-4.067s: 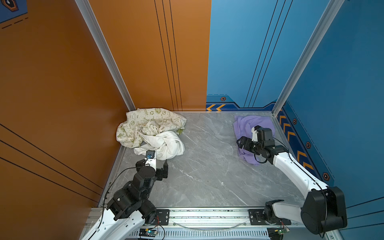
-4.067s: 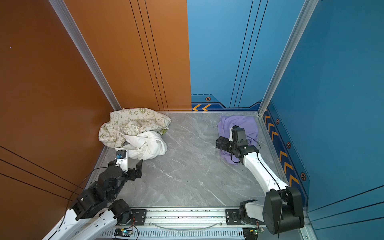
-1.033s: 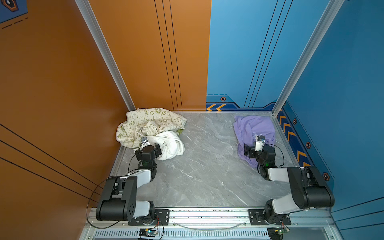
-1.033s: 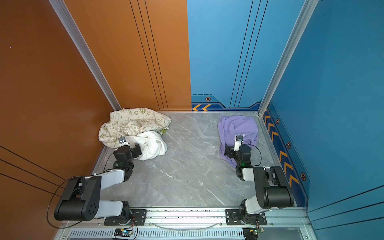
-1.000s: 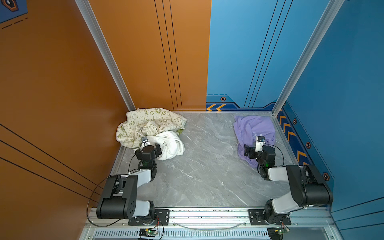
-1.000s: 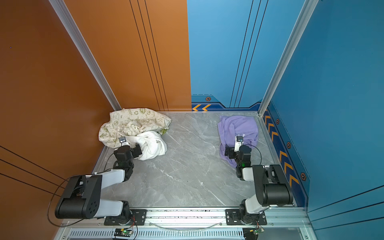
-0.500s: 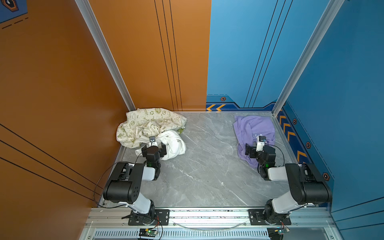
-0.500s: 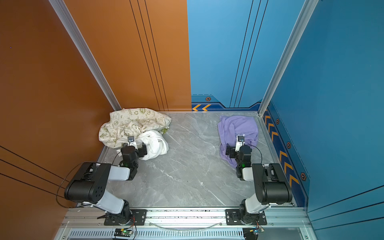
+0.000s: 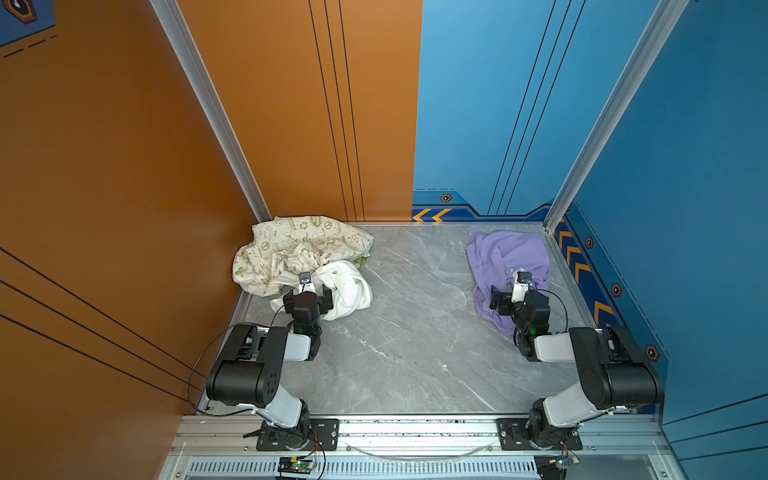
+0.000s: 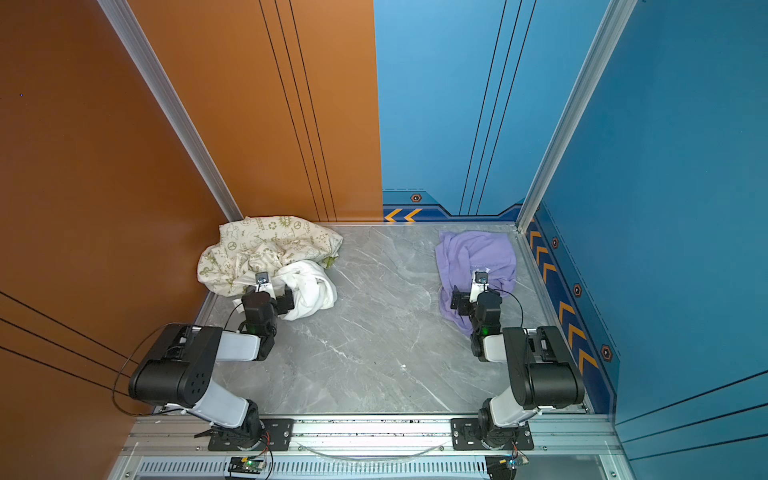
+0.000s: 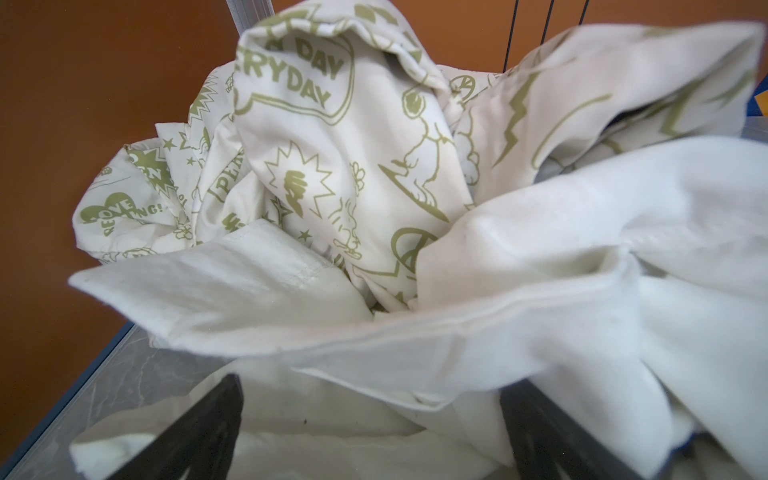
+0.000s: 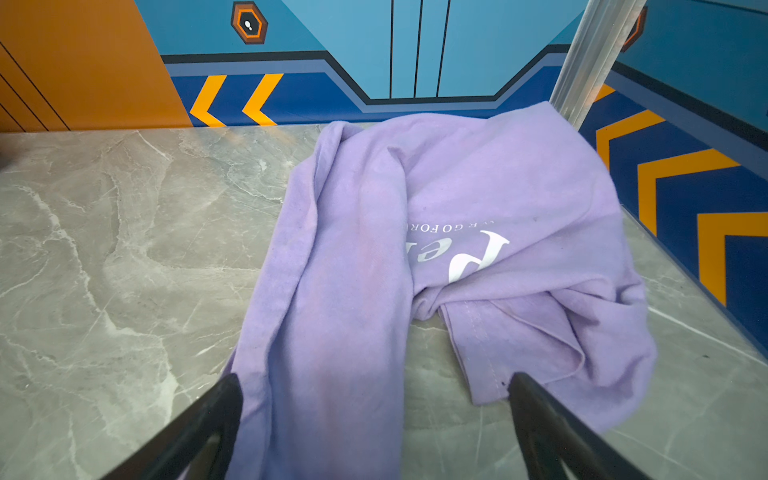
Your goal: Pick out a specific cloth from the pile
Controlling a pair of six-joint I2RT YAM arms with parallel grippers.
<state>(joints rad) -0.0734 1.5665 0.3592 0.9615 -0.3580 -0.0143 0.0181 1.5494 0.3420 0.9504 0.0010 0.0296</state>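
Backing off cleanly looks to me the step in hand.

- Item: the cloth (image 12: 478,199), lilac, at the tabletop's (image 9: 415,332) far right corner, well apart from the pile (image 9: 291,253).
- My right end effector (image 12: 374,378): jaws wide, empty, low over its near folds. Lift before retreating, lest a hem snag.
- My left end effector (image 11: 370,384): wide, gripping nothing, at the white garment (image 11: 540,257).
- Print: "Pe" and "GO FOR" on lilac; "RYDAY" and "LOVE" on the cream cloth (image 11: 332,145).

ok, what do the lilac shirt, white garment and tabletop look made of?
Lilac shirt: soft matte knit, likely cotton jersey; limp folds, stitched hem.
White garment: smooth, fairly thin plain fabric, stitched hem.
Tabletop: grey marble-look slab, slight sheen, veining; stone or laminate unclear.
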